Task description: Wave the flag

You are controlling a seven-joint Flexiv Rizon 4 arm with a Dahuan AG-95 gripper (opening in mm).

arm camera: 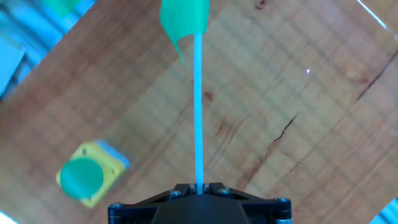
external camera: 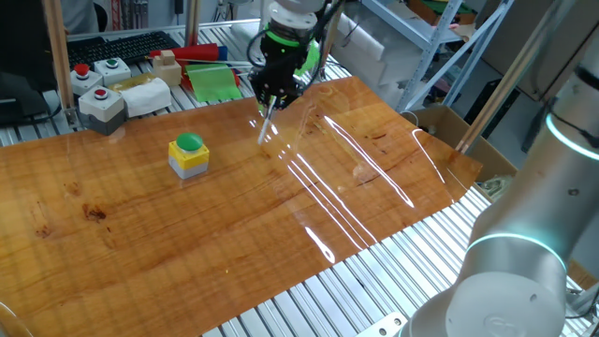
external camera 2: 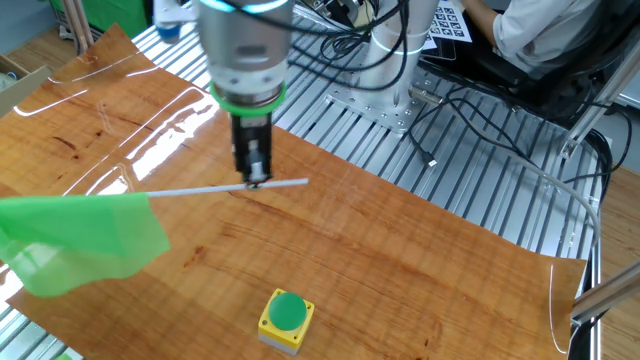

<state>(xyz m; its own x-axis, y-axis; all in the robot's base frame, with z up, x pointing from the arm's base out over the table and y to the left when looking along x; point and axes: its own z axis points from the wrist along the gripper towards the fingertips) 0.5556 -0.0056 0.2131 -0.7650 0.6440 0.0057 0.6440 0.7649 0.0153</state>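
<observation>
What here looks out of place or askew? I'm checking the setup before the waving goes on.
Nothing stands out: the claw grips the flag by its stick, and the yellow button box sits upright.

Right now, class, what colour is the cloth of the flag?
Bright green; the flag shows best in the other fixed view.

Wooden table top (external camera: 234, 234), glossy, with strong light streaks, laid over a ribbed metal bench (external camera: 374, 281). On the wood, only a yellow box with green button (external camera: 189, 154), upright, near the middle. Beyond the far edge, on the bench: grey button boxes (external camera: 98, 89) and a smaller green sheet (external camera: 213, 82).
</observation>
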